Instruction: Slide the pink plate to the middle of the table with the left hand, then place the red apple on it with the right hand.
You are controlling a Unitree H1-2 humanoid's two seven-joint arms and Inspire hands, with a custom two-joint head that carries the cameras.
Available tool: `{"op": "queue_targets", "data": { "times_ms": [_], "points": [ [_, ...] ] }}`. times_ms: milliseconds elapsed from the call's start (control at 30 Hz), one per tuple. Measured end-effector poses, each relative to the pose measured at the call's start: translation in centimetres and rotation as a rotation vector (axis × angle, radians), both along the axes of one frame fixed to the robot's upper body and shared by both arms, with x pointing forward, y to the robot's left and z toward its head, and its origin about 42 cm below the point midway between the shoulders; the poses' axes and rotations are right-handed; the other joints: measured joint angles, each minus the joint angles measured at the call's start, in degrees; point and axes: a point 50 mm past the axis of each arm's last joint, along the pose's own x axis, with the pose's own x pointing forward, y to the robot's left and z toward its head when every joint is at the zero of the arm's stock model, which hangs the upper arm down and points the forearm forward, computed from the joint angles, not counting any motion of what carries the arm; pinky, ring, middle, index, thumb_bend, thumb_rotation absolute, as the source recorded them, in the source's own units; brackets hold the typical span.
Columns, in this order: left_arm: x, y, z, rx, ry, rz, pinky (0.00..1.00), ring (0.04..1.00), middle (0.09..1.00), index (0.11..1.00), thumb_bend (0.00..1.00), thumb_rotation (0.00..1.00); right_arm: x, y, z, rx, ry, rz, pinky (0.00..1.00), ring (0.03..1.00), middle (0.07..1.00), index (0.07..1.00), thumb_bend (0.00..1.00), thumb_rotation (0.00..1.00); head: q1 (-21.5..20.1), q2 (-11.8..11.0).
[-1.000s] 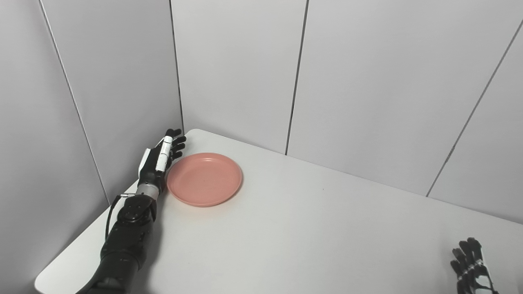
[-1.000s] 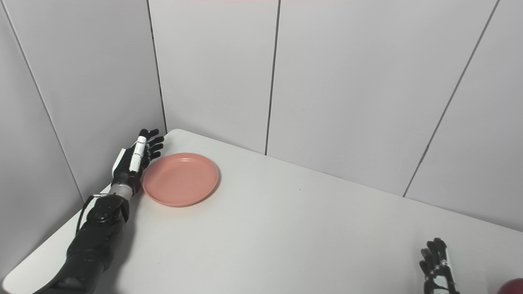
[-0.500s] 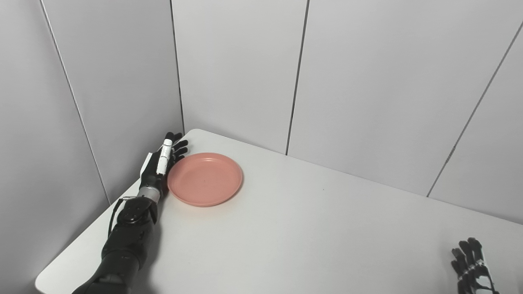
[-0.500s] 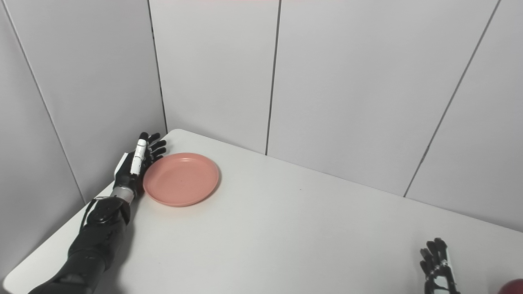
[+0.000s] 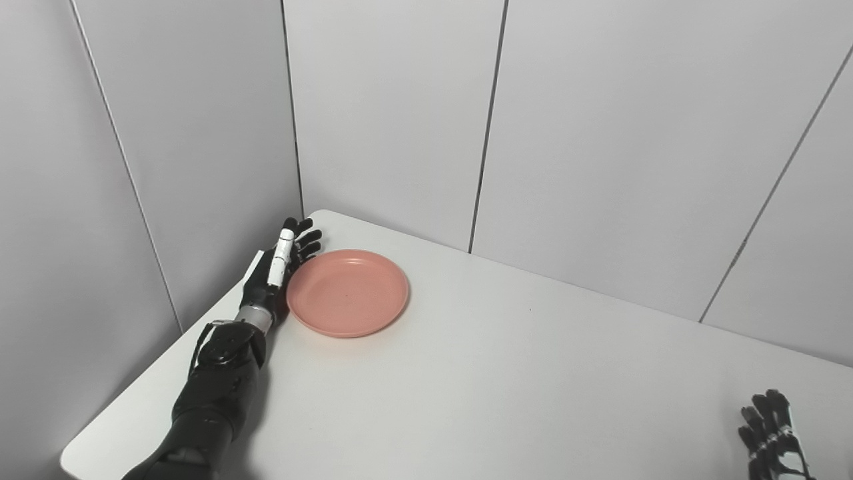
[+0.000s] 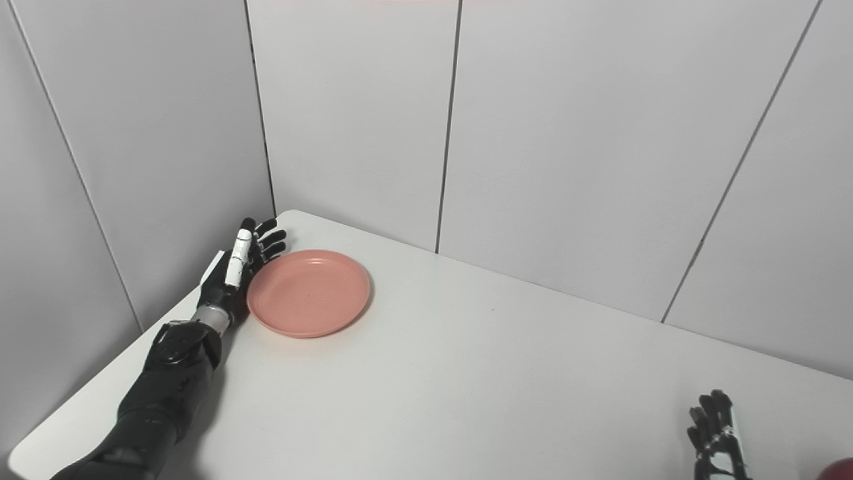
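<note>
Left robot hand (image 5: 276,270) lay released, fingers apart, flat against the left rim of the pink plate (image 5: 348,293), near the white worktop's (image 5: 480,373) far left corner. Risk: shallow, smooth, round plate could spin or skid off-line under an off-centre push. Right robot hand (image 6: 716,437) released; red apple (image 6: 838,469) barely visible beside it.

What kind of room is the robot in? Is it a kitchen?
Probably a robot test booth, not a kitchen: plain grey wall panels fence in a bare white table holding just a round pink plastic plate and a red apple.
</note>
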Motion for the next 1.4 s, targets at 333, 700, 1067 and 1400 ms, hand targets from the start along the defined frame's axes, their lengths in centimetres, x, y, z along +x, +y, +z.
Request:
{"op": "queue_targets", "data": {
  "times_ms": [333,700,1067,1400],
  "points": [
    [1.0,-4.9,-0.4,-0.049,-0.031,-0.079,0.90,0.906,0.886,0.872,0.76,1.00,-0.1,0.5,0.1,-0.009,-0.005,-0.016,1.00,0.990,0.980,0.990,0.70,1.00,-3.42,0.70],
    [1.5,-9.8,-0.4,-0.107,-0.054,-0.141,0.92,0.914,0.901,0.889,0.80,1.00,-0.2,2.1,0.1,0.004,0.012,0.013,1.00,0.989,0.994,0.997,0.68,0.98,-8.25,1.84],
    [0.4,-12.0,0.3,-0.075,-0.083,-0.196,0.93,0.925,0.913,0.904,0.77,1.00,-0.2,2.3,0.1,-0.003,0.011,0.008,1.00,0.974,0.976,0.986,0.66,0.98,-14.33,3.43],
    [-0.4,-14.9,0.1,-0.084,-0.044,-0.258,0.95,0.932,0.911,0.899,0.74,1.00,0.0,3.0,0.5,-0.004,-0.001,-0.019,1.00,0.983,0.985,0.994,0.65,0.99,-16.87,5.01]
  ]
}}
